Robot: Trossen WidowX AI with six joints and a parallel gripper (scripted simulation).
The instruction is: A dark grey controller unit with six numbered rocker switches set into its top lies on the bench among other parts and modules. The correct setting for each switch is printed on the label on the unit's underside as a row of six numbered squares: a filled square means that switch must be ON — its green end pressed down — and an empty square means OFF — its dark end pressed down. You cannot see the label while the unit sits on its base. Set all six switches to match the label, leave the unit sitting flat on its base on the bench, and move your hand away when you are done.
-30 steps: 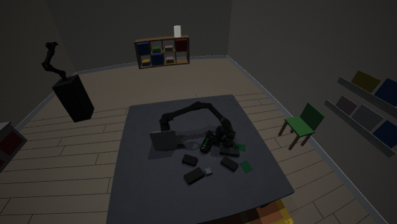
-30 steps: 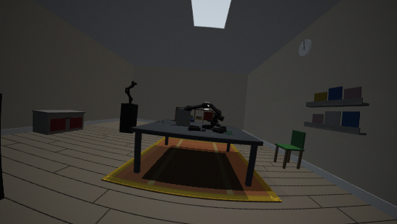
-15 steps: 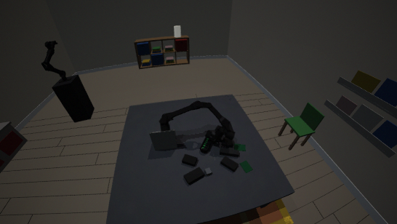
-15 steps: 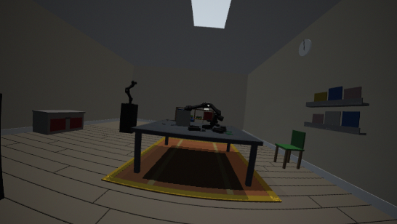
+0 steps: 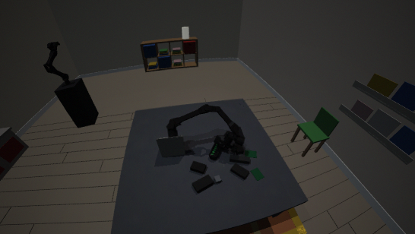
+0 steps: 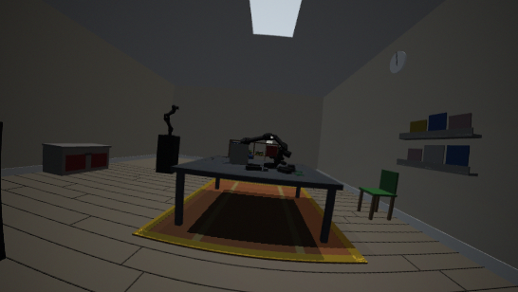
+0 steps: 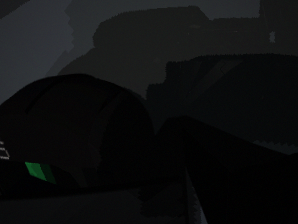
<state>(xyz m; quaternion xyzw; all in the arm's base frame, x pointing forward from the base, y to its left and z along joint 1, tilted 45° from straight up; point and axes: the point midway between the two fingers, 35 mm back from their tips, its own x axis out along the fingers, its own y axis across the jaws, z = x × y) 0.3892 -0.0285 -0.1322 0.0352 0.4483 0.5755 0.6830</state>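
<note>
The arm [image 5: 207, 111] arches over the dark tabletop [image 5: 152, 197] from its base beside a grey box [image 5: 171, 147] and comes down toward the right of centre. Its hand [image 5: 227, 143] is low there, clenched tight with nothing between the fingers. Right against it on its left sits the controller unit [image 5: 215, 150], and from overhead a row of small green switch ends runs along its length. It looks tipped up on an edge rather than lying flat, though the room is dim and I would not swear to it.

In the wrist view almost everything is black; one green switch end [image 7: 36, 171] shows at the lower left on a dark rounded shape, and the rest is too murky to make out.

Around the unit lie other parts: a dark module [image 5: 197, 167] just in front of it, a longer one [image 5: 202, 183] nearer the tabletop's front with a small pale grey block [image 5: 217, 178] touching its end, another dark module [image 5: 239, 171] to the right, and two green plates [image 5: 257, 174] [image 5: 251, 153] beside that.

A green chair [image 5: 317, 129] stands off to the right of the table.
</note>
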